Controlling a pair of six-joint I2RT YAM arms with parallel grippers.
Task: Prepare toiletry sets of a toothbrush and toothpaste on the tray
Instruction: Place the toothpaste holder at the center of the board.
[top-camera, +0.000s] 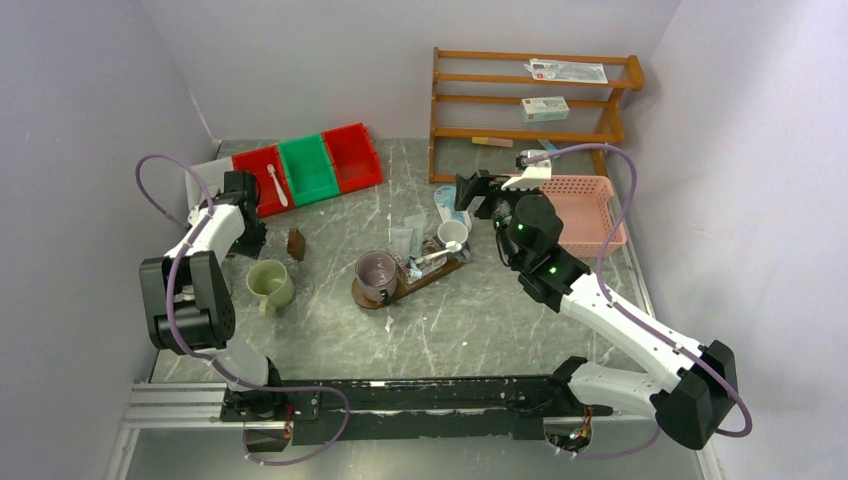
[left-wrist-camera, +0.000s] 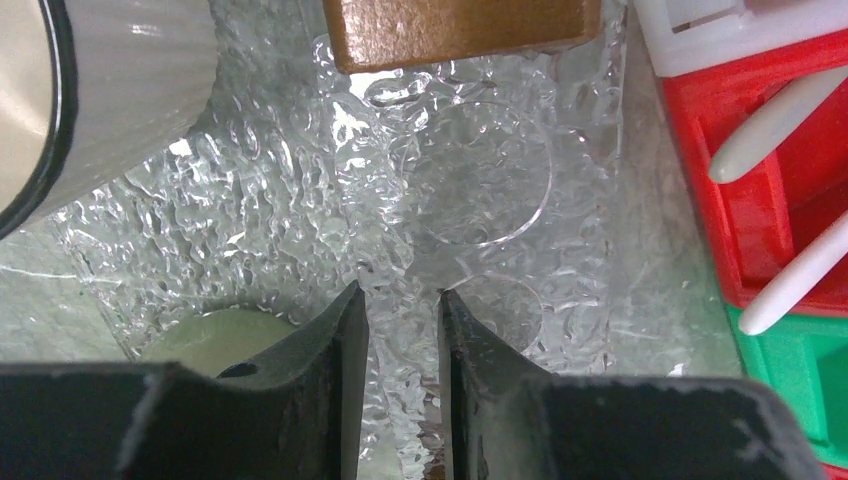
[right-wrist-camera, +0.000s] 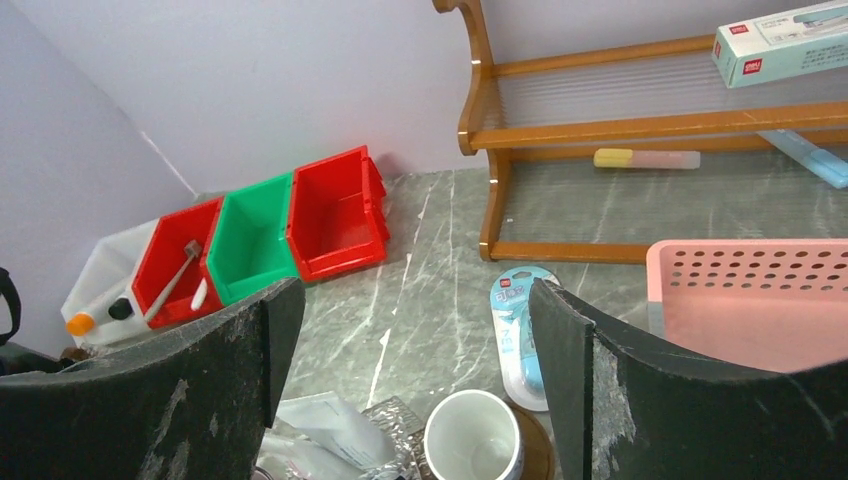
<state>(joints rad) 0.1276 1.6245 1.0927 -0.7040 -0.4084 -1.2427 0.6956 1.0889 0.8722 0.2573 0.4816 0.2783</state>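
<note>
Beneath right fingers (right-wrist-camera: 200, 400) — white cup (right-wrist-camera: 473, 437)

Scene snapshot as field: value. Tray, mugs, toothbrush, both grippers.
tray: dark wooden board, mid-table
on tray: purple mug, white mug
off tray: green mug, left of the tray
toothbrush: white, lying in the left red bin
left gripper: jaws nearly together over clear plastic; grip unclear
right gripper: open, empty, above the white mug
</note>
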